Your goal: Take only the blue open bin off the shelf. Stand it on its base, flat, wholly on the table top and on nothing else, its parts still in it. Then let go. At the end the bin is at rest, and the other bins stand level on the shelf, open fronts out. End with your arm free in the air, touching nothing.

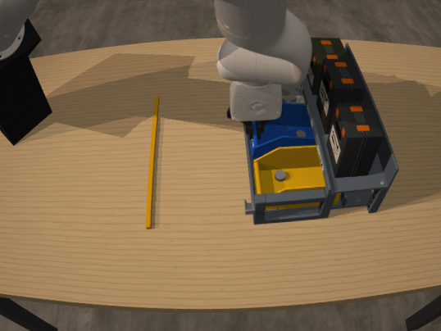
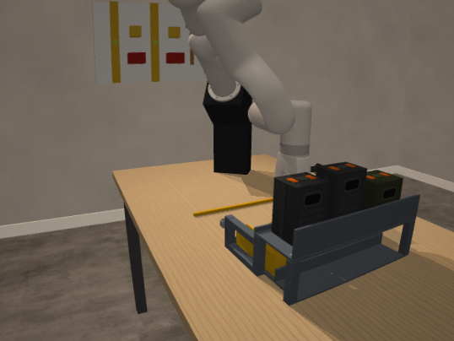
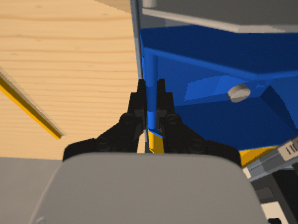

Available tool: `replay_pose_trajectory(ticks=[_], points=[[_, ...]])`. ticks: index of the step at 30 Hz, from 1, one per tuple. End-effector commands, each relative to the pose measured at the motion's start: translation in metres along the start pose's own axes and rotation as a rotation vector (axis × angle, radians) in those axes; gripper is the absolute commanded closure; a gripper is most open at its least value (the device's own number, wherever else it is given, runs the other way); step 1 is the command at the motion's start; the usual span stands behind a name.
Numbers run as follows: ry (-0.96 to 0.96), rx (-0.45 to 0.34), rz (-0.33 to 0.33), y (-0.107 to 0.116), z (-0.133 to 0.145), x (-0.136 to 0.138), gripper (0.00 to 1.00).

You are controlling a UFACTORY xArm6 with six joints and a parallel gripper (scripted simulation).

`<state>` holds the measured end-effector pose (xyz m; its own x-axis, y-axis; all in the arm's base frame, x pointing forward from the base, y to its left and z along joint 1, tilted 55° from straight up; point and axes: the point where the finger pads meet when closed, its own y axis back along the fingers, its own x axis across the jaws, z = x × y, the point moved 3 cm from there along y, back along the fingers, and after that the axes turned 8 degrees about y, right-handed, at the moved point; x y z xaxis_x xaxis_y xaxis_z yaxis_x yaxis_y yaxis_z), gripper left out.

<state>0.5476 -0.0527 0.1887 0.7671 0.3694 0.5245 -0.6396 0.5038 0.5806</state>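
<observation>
The blue open bin (image 1: pixel 293 124) (image 3: pixel 210 95) sits in the lower row of the grey shelf (image 1: pixel 287 197) (image 2: pixel 350 236), behind a yellow bin (image 1: pixel 295 170). A grey round part (image 1: pixel 301 133) (image 3: pixel 238 92) lies in the blue bin. My gripper (image 1: pixel 259 124) (image 3: pixel 151 90) reaches down at the bin's left side and is shut on its thin left wall, one finger inside and one outside. In the exterior view the blue bin is hidden behind the shelf and the black boxes.
Three dark boxes with orange tabs (image 1: pixel 352 135) (image 2: pixel 301 202) stand on the shelf's upper row. A grey part (image 1: pixel 280 175) lies in the yellow bin. A thin yellow strip (image 1: pixel 152 164) (image 2: pixel 232 207) (image 3: pixel 30 112) lies on the table left of the shelf. The black arm base (image 1: pixel 18 94) (image 2: pixel 231 135) stands at the far left.
</observation>
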Motion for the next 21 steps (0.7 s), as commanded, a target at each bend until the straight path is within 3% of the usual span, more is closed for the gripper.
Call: replay_pose_trajectory(ticks=[1,6,11,21], points=[[0.0,0.0,0.002,0.001,0.0,0.001,1.0],[0.0,0.0,0.002,0.001,0.0,0.001,1.0],[0.0,0.0,0.002,0.001,-0.004,-0.029,1.0],[0.0,0.0,0.002,0.001,-0.004,-0.029,1.0]])
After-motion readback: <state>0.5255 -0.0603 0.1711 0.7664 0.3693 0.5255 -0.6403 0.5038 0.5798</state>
